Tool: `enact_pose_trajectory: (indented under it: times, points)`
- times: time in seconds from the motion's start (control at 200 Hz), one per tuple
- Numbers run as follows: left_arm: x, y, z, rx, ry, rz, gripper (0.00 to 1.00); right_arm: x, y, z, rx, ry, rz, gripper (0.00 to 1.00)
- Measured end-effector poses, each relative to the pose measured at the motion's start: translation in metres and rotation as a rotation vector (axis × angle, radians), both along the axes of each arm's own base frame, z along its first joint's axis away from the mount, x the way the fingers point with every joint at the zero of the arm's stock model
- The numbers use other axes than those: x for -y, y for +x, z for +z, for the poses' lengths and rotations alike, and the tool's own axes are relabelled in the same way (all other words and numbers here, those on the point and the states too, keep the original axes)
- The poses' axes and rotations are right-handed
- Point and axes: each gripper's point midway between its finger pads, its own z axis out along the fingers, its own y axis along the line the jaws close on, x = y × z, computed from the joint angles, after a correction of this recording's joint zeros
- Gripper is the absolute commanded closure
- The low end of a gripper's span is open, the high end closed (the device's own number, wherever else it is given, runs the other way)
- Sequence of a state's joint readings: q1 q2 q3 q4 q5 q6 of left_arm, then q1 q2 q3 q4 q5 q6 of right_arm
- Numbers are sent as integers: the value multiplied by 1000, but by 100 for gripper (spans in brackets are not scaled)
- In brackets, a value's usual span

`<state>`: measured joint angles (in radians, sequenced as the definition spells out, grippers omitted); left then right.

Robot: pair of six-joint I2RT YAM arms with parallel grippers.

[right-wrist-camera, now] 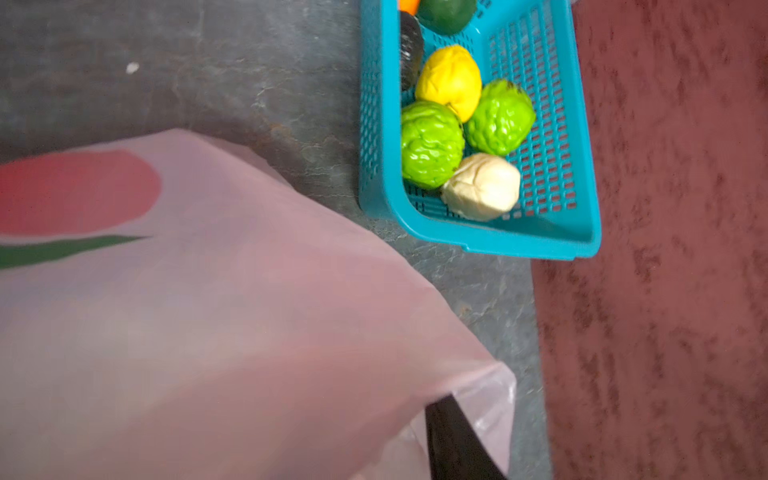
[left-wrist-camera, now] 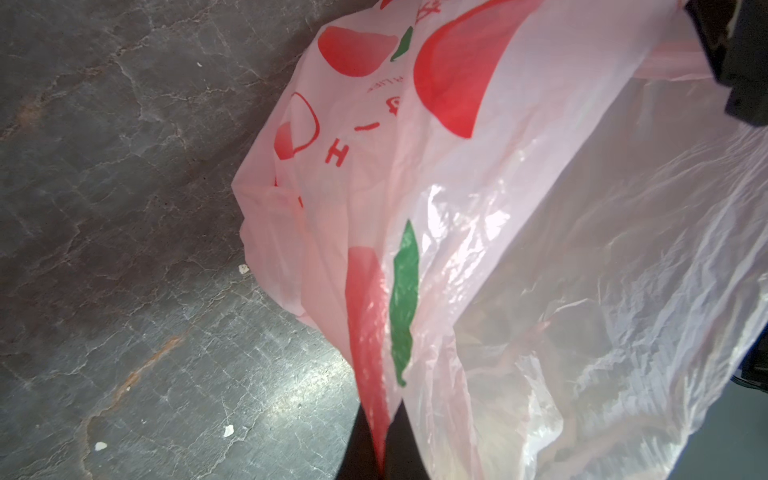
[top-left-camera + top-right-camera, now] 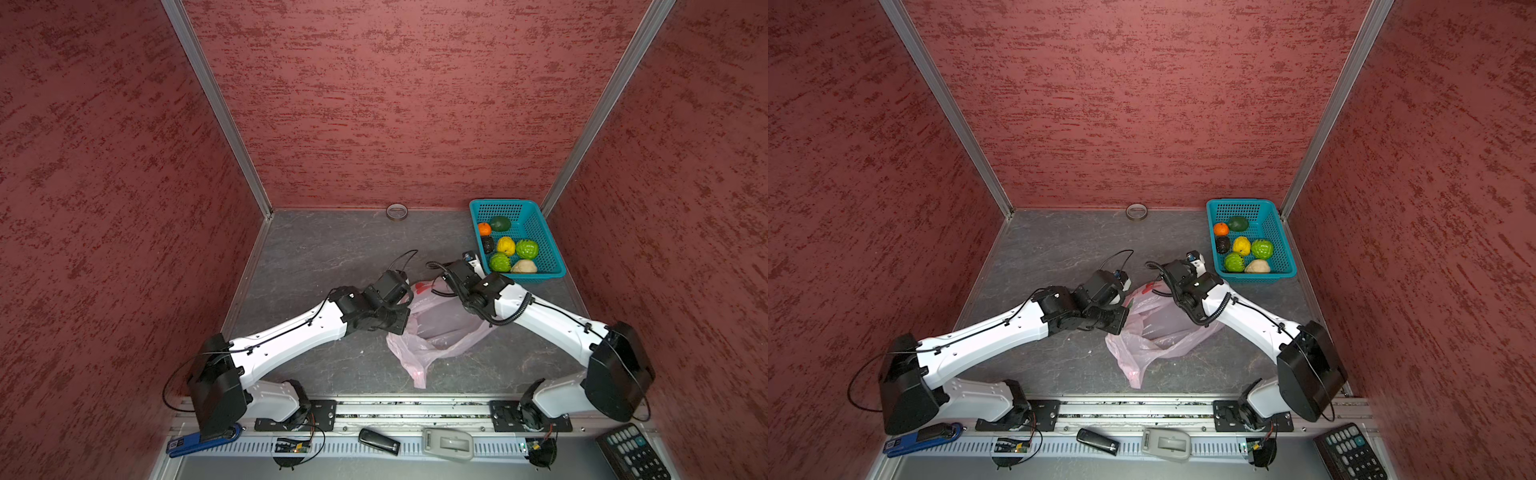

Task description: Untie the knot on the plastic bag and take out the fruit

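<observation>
The bag [image 3: 440, 328] lies on the table [image 3: 324, 257] at mid-scene, between the two arms. In both top views it is a slack, crumpled sheet of thin translucent pink film, with one twisted tail trailing toward the robot's base. Red blobs, red letters and green leaf shapes are printed on it. The table is dark grey with pale veins, like slate.

The left gripper [image 2: 380, 432] is clenched on the bag. In the left wrist view a fold of red-printed film runs down into the slit between its two black fingers.

The right gripper [image 1: 446, 415] is at the bag's edge nearest the basket. Only one black, wedge-shaped finger [image 1: 457, 444] shows in the right wrist view, with smooth, blurred film stretched over it. Whether it grips the film cannot be told.

The fruit [image 3: 507, 249] sits in a teal perforated plastic basket [image 3: 540, 232] at the right rear corner, apart from the bag. There are two knobbly bright green balls, a yellow one, a lobed beige one, an orange, a dark green one and a blackish one.
</observation>
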<state>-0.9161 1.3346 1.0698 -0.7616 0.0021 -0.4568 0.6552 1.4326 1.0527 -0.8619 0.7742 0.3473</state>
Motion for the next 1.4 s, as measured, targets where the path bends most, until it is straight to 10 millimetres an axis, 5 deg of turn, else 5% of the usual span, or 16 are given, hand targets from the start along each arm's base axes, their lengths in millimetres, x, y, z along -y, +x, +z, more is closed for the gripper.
enact_pose_trajectory:
  times: [0.15, 0.341, 0.426, 0.546, 0.656, 0.862, 1.027, 1.287, 1.403]
  points:
    - [-1, -1, 1, 4, -11, -1, 100, 1, 4, 25, 73, 49, 27, 100]
    - [1, -3, 0, -7, -17, -10, 100, -7, 3, 47, 115, 115, 104, 100]
    - [0, -4, -1, -13, -13, -12, 87, -15, 2, 53, 118, 154, 154, 100]
    - [-2, -6, -2, -11, 1, -28, 47, -25, 0, 56, 110, 196, 217, 100]
    - [-3, -5, 5, -5, 9, -28, 26, -37, -1, 56, 93, 233, 275, 100]
    - [9, 12, 70, 152, -79, -65, 1, -53, -4, 64, 101, 298, 374, 100]
    - [37, 33, 103, 253, -124, -145, 1, -60, -7, 68, 111, 319, 431, 100]
    - [85, 79, 57, 273, -47, -246, 0, -67, -14, 63, 100, 338, 499, 100]
    - [97, 96, 50, 301, -52, -270, 8, -69, -15, 63, 101, 339, 521, 100]
